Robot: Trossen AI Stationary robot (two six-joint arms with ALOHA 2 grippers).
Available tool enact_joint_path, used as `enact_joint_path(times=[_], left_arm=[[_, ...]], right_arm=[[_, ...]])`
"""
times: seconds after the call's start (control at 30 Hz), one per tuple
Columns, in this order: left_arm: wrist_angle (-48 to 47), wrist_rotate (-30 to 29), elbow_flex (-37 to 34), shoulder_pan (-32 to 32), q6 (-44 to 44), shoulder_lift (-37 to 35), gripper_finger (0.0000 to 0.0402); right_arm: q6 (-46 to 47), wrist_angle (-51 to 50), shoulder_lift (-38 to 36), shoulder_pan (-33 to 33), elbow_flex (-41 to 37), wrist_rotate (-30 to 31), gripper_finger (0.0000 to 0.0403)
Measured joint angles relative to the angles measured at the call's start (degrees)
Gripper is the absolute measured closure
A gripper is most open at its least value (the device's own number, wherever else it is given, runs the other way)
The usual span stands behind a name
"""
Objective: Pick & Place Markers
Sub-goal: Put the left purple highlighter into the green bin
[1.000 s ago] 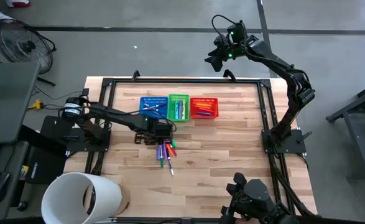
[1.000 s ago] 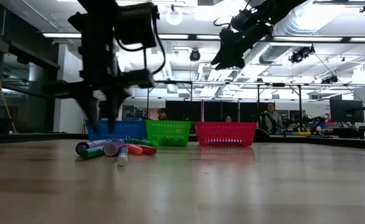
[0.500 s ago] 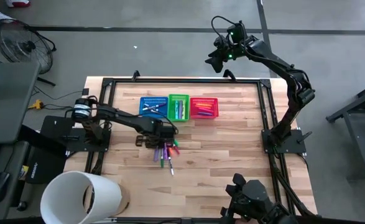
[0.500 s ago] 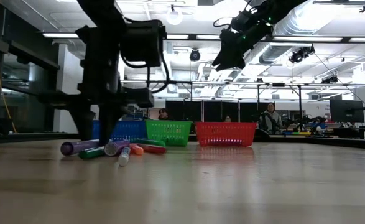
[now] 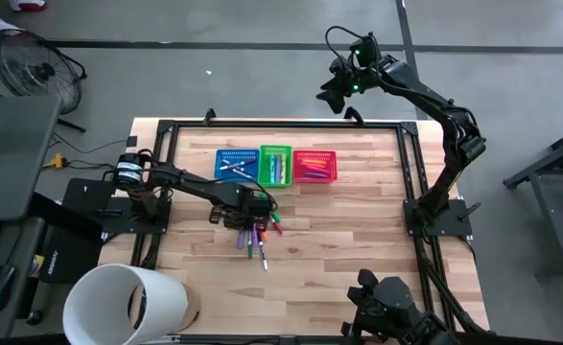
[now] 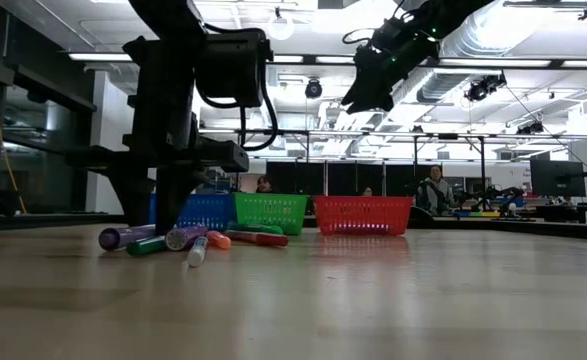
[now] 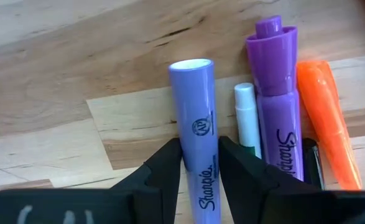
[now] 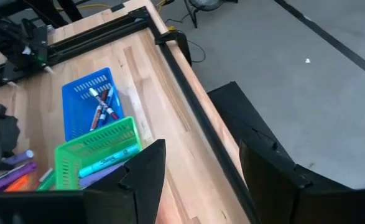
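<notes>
Several markers lie in a loose pile on the wooden table, in front of the baskets. My left gripper points down at the pile's far end and is open. Its fingers stand on either side of a light purple marker that lies flat on the wood. Beside that one lie a white marker, a darker purple one and an orange one. My right gripper hangs open high beyond the table's far edge. My left gripper straddles the light purple marker's barrel from above, fingers pointing down and lying across it. Both inner faces stand right against its long sides. The marker lies flat on the table, its free end sticking out past the fingers.
A blue basket, a green basket and a red basket stand in a row at the table's far side, each with markers inside. A large white cylinder stands off the near left corner. A black frame edges the table.
My left gripper has come down onto the pile's far end, its finger gap unchanged. The light purple marker has slid a little toward the table's left, still flat on the wood. My right arm has kept still.
</notes>
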Motion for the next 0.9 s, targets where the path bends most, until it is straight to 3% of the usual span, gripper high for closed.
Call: enact_joint_path(times=[0.37, 0.6, 0.9], left_arm=[[0.4, 1.2, -0.2, -0.3, -1.3, 0.1, 0.0297], [0.8, 0.9, -0.2, -0.4, -1.0, 0.1, 0.0342], [0.6, -0.6, -0.5, -0.5, 2.2, -1.4, 0.0343]], right_arm=[[-0.5, -0.1, 0.0, 0.0, 0.0, -0.3, 0.0208], [-0.5, -0.2, 0.0, 0.0, 0.0, -0.4, 0.0208], [-0.6, -0.5, 0.0, 0.0, 0.0, -0.4, 0.0208]])
